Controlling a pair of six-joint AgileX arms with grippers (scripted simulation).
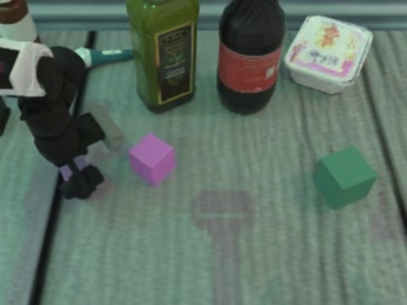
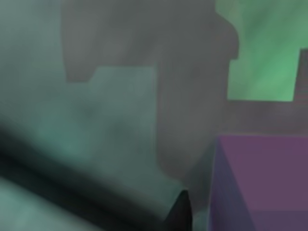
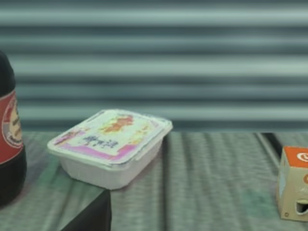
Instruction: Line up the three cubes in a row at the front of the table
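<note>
Gripping the lavender cube (image 1: pixel 73 166) near the table's (image 1: pixel 254 254) left edge — left gripper (image 1: pixel 77 176) closed around it, low, likely for placing. Pink cube (image 1: pixel 152 158) just beside; green cube (image 1: pixel 344 177) toward the right edge. Right arm unseen.

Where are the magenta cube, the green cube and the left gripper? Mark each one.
magenta cube (image 1: pixel 151 158): top view, its top face.
green cube (image 1: pixel 344 177): top view, its top face.
left gripper (image 1: pixel 79 175): top view, between its fingertips, left of the magenta cube.
</note>
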